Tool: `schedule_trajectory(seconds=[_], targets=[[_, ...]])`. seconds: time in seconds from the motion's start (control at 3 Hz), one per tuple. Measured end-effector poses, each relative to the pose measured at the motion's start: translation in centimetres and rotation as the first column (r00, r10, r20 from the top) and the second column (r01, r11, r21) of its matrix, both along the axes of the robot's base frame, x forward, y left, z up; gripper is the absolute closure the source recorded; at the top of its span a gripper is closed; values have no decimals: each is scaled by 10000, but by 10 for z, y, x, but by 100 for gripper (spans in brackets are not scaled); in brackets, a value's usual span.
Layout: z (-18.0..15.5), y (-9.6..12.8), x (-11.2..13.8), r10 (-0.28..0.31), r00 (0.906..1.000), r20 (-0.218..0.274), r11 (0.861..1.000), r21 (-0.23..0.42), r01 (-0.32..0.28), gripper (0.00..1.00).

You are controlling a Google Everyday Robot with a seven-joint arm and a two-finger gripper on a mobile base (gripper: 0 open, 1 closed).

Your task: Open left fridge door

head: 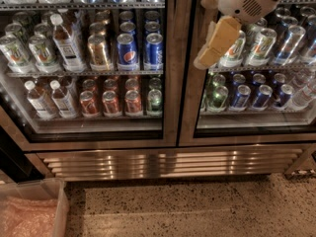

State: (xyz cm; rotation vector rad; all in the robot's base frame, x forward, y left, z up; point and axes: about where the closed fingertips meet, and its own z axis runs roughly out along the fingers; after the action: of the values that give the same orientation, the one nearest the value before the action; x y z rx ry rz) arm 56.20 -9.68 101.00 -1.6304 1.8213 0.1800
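The left fridge door (171,83) is a steel-framed glass door filling the left half of the camera view. It stands shut, and behind its pane are bottles, blue cola cans and red cans. The twin right door (187,107) meets it at the centre and shows green-and-silver cans (259,46). My gripper (216,43), tan-tipped on a white wrist, hangs at the upper right in front of the right door's pane. It is just right of the centre stiles and touches no handle that I can see.
A steel vent grille (168,163) runs below both doors. A clear plastic bin (30,209) with a pinkish bag stands on the speckled floor (197,209) at the bottom left. A dark gap (9,157) lies left of the fridge.
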Motion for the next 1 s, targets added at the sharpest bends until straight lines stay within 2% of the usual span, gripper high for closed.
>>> schedule_trajectory(seconds=[0.33,1.0], targets=[[-16,31,16,725,9968,-343,9972,185,-719,0],[-11,40,30,1121,9937,-43,9936,163,-1120,0]])
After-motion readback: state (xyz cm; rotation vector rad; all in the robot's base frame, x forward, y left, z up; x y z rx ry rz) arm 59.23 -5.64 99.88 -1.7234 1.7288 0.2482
